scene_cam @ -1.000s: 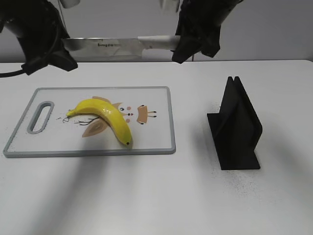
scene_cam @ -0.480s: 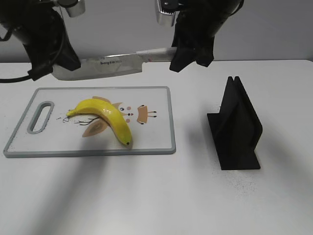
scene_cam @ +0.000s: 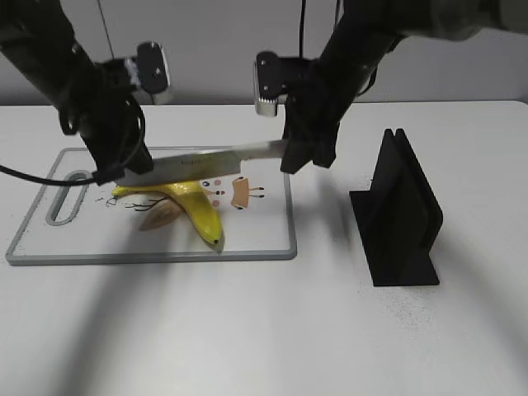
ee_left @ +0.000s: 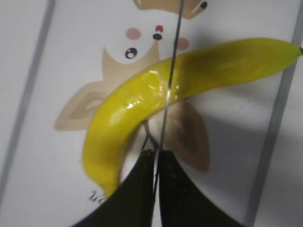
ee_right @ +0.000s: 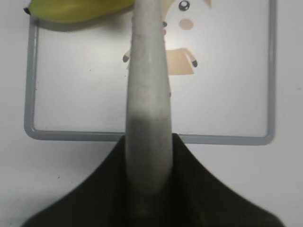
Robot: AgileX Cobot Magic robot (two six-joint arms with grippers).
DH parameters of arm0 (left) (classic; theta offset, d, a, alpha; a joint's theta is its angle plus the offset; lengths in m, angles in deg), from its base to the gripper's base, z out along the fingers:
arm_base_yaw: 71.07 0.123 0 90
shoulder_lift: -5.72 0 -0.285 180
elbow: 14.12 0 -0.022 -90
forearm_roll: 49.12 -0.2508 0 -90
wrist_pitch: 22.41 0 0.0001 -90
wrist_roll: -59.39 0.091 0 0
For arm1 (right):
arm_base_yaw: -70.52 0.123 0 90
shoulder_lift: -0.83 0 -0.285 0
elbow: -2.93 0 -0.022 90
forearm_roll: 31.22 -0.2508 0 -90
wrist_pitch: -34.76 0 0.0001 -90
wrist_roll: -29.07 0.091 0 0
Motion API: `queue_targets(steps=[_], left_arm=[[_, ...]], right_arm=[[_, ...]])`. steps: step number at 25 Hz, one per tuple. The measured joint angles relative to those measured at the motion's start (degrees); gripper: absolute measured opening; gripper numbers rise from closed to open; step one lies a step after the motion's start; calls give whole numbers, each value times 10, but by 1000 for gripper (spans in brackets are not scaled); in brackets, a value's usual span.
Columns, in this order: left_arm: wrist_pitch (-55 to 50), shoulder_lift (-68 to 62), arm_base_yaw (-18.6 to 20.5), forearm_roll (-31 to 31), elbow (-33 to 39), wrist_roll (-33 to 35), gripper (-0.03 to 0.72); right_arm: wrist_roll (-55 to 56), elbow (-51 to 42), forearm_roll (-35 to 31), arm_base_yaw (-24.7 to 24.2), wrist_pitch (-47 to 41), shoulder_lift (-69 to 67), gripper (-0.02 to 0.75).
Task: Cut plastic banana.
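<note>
A yellow plastic banana [scene_cam: 198, 206] lies on the white cutting board [scene_cam: 264, 239]; it also shows in the left wrist view [ee_left: 137, 101] and at the top of the right wrist view [ee_right: 71, 9]. A steel knife [scene_cam: 214, 161] lies level across the banana, its blade resting on the banana's top. My left gripper [scene_cam: 124, 169] is shut on the blade's tip end [ee_left: 155, 156]. My right gripper [scene_cam: 301, 153] is shut on the knife's grey handle [ee_right: 147, 123].
A black knife stand [scene_cam: 400, 214] stands on the table to the right of the board. The board has a grey rim [ee_right: 151, 137] and a handle slot [scene_cam: 70, 198] at its left end, and a cartoon print.
Both grippers have come down with the knife from well above the board's far edge to the banana. The blade now lies across the banana.
</note>
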Motion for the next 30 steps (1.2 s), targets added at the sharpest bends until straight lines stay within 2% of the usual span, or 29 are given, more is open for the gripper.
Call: queue_targets(steps=[4, 10, 15, 20, 26, 28, 30], left_arm=[[20, -53, 0, 26, 3, 1, 14], [20, -40, 0, 26, 6, 0, 14], [6, 21, -1, 13, 8, 0, 14], [-17, 96, -3, 11, 8, 0, 13], [-35, 157, -3, 15, 7, -2, 13], [-38, 163, -3, 18, 7, -3, 42], [-38, 163, -3, 37, 6, -5, 142]], right_arm=[[-1, 3, 11, -3, 4, -39, 164], [-3, 5, 12, -2, 2, -26, 164], [-1, 13, 11, -1, -27, 17, 164], [5, 55, 11, -1, -92, 60, 162], [4, 88, 15, 1, -116, 85, 162], [4, 93, 15, 2, -121, 87, 162], [8, 94, 16, 2, -122, 87, 162]])
